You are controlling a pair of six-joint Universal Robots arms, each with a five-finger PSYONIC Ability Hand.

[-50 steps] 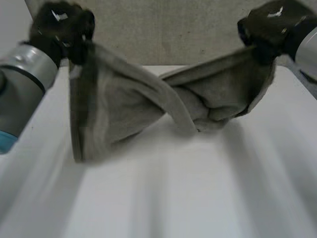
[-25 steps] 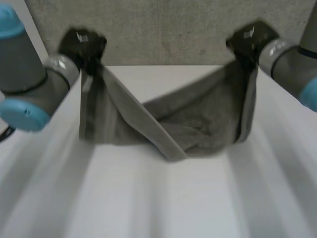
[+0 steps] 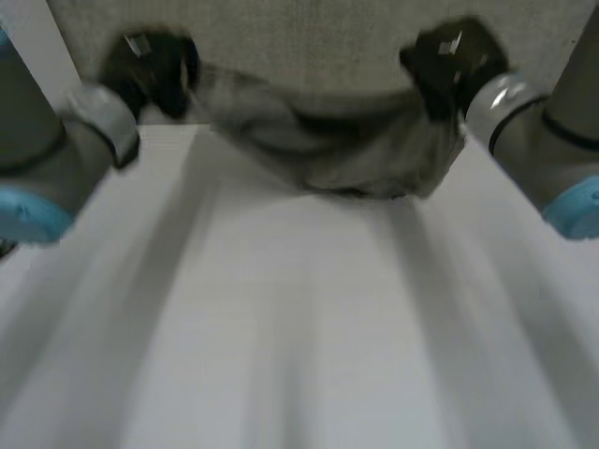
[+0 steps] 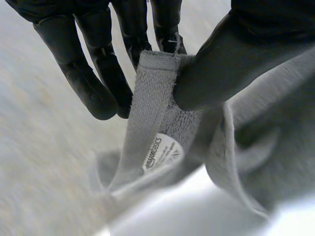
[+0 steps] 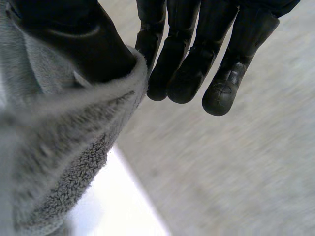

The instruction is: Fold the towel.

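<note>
A grey towel (image 3: pixel 346 154) hangs stretched between both hands over the far edge of the white table (image 3: pixel 299 327). My left hand (image 3: pixel 154 70) is shut on one top corner. In the left wrist view the thumb (image 4: pixel 221 59) pinches that corner of the towel (image 4: pixel 157 98) against the fingers (image 4: pixel 98 73), just above a white label (image 4: pixel 160 152). My right hand (image 3: pixel 449 61) is shut on the other top corner. The right wrist view has its thumb (image 5: pixel 93 49) pressing the towel's (image 5: pixel 54 147) edge against the fingers (image 5: pixel 197 54). The towel sags in the middle.
A grey concrete wall stands beyond the table's far edge. Both grey arms (image 3: pixel 65 159) reach forward along the table's sides.
Both hands have carried the towel away from me toward the far edge. It has gone from hanging in deep folds onto the table to a shallow sagging band.
</note>
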